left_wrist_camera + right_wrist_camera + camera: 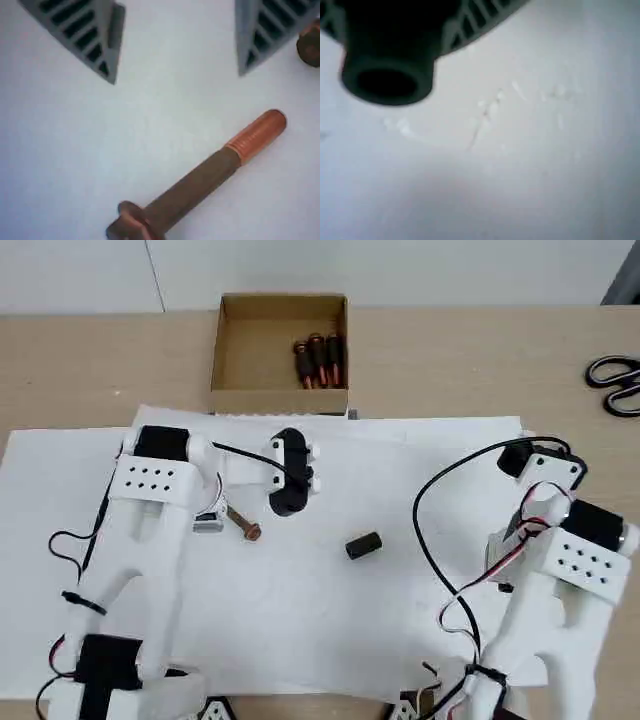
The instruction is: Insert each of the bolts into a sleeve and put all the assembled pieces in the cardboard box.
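Note:
A copper bolt (200, 180) lies flat on the white sheet just short of my left gripper (177, 75), which hangs open above it with nothing between its fingers. From above, the same bolt (243, 525) lies beside the left gripper (212, 518). Part of another copper piece (311, 47) pokes in past one finger. My right gripper (390, 45) is shut on a black sleeve (387, 80), hollow end showing, just over the sheet. A second black sleeve (364, 545) lies loose mid-sheet. The cardboard box (232, 350) at the back holds three assembled pieces (318, 360).
The white sheet (330, 630) covers most of the wooden table. Scissors (615, 383) lie at the far right edge. The right arm (565, 560) stands over the sheet's right side with cables looping toward the middle.

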